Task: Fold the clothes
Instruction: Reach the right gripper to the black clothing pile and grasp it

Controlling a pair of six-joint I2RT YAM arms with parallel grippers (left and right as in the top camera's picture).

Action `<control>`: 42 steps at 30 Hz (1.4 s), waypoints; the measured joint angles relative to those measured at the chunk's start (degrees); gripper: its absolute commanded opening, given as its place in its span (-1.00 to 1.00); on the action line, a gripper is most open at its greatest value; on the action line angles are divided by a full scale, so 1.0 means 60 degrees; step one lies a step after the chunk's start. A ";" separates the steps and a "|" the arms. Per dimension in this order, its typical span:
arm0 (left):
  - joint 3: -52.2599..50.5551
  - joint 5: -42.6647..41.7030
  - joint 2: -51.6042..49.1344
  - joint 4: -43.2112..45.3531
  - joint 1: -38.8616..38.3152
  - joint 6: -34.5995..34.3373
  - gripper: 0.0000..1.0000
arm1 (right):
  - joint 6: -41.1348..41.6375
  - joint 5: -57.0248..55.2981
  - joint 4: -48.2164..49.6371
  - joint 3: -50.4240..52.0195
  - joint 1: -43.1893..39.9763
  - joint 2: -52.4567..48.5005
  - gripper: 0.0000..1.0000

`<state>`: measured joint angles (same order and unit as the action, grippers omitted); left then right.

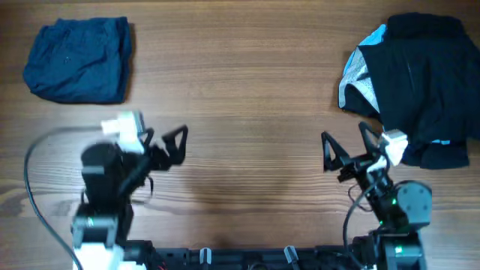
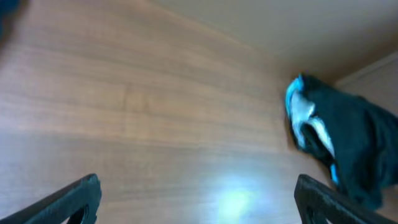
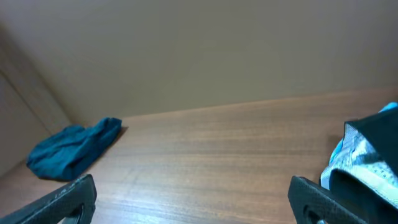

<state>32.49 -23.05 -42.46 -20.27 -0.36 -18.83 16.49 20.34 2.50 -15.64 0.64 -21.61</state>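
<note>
A folded blue garment (image 1: 79,60) lies at the table's far left; it also shows in the right wrist view (image 3: 74,149). A crumpled pile of black clothes with light blue and grey lining (image 1: 412,82) lies at the far right, also seen in the left wrist view (image 2: 339,140) and the right wrist view (image 3: 367,165). My left gripper (image 1: 166,141) is open and empty over bare wood, left of centre. My right gripper (image 1: 346,146) is open and empty, just left of the black pile's near edge.
The wooden table (image 1: 240,112) is bare between the two garments. Cables run along the left arm's base (image 1: 34,187). The arm bases stand at the near edge.
</note>
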 measured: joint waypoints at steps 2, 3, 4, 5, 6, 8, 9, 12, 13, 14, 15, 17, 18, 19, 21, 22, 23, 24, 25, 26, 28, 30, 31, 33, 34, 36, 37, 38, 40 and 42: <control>0.1107 -0.0040 -0.1053 -0.0951 0.0000 0.0062 0.99 | -0.0160 0.0219 -0.0062 -0.0831 -0.0004 -0.1067 1.00; 0.2025 -0.0084 -0.1876 -0.1585 0.0000 0.0124 1.00 | -0.0248 0.0379 -0.0131 -0.1468 -0.0011 -0.1872 1.00; 0.2616 -0.0084 -0.2412 -0.1953 0.0000 0.0204 0.99 | -0.0291 0.0466 -0.0306 -0.1840 -0.0011 -0.2339 0.99; 0.3315 -0.0084 -0.2980 -0.2510 0.0000 0.0302 1.00 | -0.0346 0.0678 -0.0776 -0.2532 -0.0018 -0.3136 0.99; 0.4109 -0.0084 -0.3621 -0.2885 0.0000 0.0404 0.99 | -0.0546 0.0918 -0.1821 -0.3931 -0.0018 -0.4790 0.99; 0.4696 -0.0109 -0.4167 -0.2823 0.0000 0.0521 1.00 | -0.0765 0.1045 -0.3359 -0.5231 -0.0018 -0.6025 0.99; 0.4805 -0.0113 -0.4306 -0.2656 0.0000 0.0550 0.99 | -0.1016 0.1104 -0.4127 -0.6065 -0.0018 -0.6819 1.00; 0.4936 -0.0113 -0.4710 -0.2561 0.0000 0.0586 0.99 | -0.1887 0.1115 -0.6087 -0.8397 -0.0018 -0.9092 1.00; 0.4936 -0.0113 -0.4754 -0.2561 0.0000 0.0586 1.00 | -0.2044 0.1151 -0.6444 -0.9143 -0.0018 -0.9832 0.99; 0.4936 -0.0117 -0.4758 -0.2550 0.0000 0.0586 1.00 | -0.2044 0.1191 -0.6451 -0.9551 -0.0018 -1.0258 0.99; 0.4936 -0.0138 -0.4758 -0.2554 0.0000 0.0586 0.99 | -0.1978 0.1308 -0.6357 -0.9806 -0.0018 -1.0604 0.99; 0.4936 -0.0142 -0.4758 -0.2557 0.0000 0.0586 0.99 | -0.1934 0.1472 -0.6211 -0.9967 -0.0018 -1.0979 1.00; 0.4936 -0.0146 -0.4758 -0.2557 0.0000 0.0586 0.99 | -0.1938 0.1552 -0.6145 -0.9974 -0.0018 -1.1154 0.99; 0.4936 -0.0146 -0.4758 -0.2561 0.0000 0.0586 0.99 | -0.1982 0.1555 -0.6124 -0.9974 -0.0018 -1.1271 1.00; 0.4936 -0.0146 -0.4758 -0.2565 0.0000 0.0586 0.99 | -0.2011 0.1198 -0.6131 -0.9974 -0.0015 -1.1446 0.98; 0.4936 -0.0142 -0.4758 -0.2561 0.0000 0.0586 1.00 | -0.1960 0.0641 -0.6149 -0.9974 -0.0015 -1.1551 0.97; 0.4936 -0.0142 -0.4758 -0.2561 -0.0011 0.0586 1.00 | -0.1836 0.0175 -0.6211 -0.9974 -0.0018 -1.1617 0.95; 0.4936 -0.0142 -0.4758 -0.2557 -0.0029 0.0586 0.99 | -0.1585 -0.0714 -0.6357 -0.9974 -0.0015 -1.1686 0.89; 0.4936 -0.0142 -0.4758 -0.2557 -0.0073 0.0586 0.99 | -0.1260 -0.1767 -0.6484 -0.9974 -0.0018 -1.1777 0.84; 0.4936 -0.0146 -0.4772 -0.2557 -0.0146 0.0586 0.99 | -0.1009 -0.2521 -0.6546 -0.9974 -0.0018 -1.1850 0.84; 0.4936 -0.0146 -0.4900 -0.2550 -0.0331 0.0586 0.99 | -0.0368 -0.3869 -0.6856 -0.9978 -0.0025 -1.2014 0.83; 0.4936 -0.0138 -0.5260 -0.2550 -0.0594 0.0586 0.99 | 0.0455 -0.4641 -0.7125 -0.9985 -0.0025 -1.2196 0.77; 0.4936 -0.0106 -0.5541 -0.2554 -0.0736 0.0579 0.99 | 0.0790 -0.5329 -0.7348 -0.9985 -0.0036 -1.2477 0.76; 0.4936 0.0113 -0.6102 -0.2539 -0.0976 0.0510 0.99 | 0.1545 -0.5949 -0.7759 -0.9996 -0.0080 -1.2852 0.75; 0.4936 0.0262 -0.6466 -0.2521 -0.1100 0.0470 0.99 | 0.1963 -0.6204 -0.7916 -0.9996 -0.0138 -1.3132 0.69; 0.4936 0.0484 -0.7107 -0.2415 -0.1257 0.0393 0.99 | 0.2583 -0.6470 -0.8247 -0.9992 -0.0331 -1.3478 0.60; 0.4936 0.0561 -0.7384 -0.2335 -0.1290 0.0364 1.00 | 0.2820 -0.6532 -0.8360 -0.9992 -0.0444 -1.3548 0.57; 0.4936 0.0616 -0.7701 -0.2273 -0.1308 0.0353 0.99 | 0.3042 -0.6597 -0.8488 -0.9992 -0.0579 -1.3570 0.51; 0.4936 0.0692 -0.8120 -0.2106 -0.1308 0.0331 0.99 | 0.3428 -0.6688 -0.8703 -0.9992 -0.0896 -1.3570 0.46; 0.4936 0.0732 -0.8419 -0.1953 -0.1308 0.0324 0.99 | 0.3807 -0.6710 -0.8863 -0.9992 -0.1333 -1.3570 0.35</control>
<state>62.11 -18.65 -92.97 -31.99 -8.21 -16.88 39.33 -19.92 -50.68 -75.59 -7.35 -103.02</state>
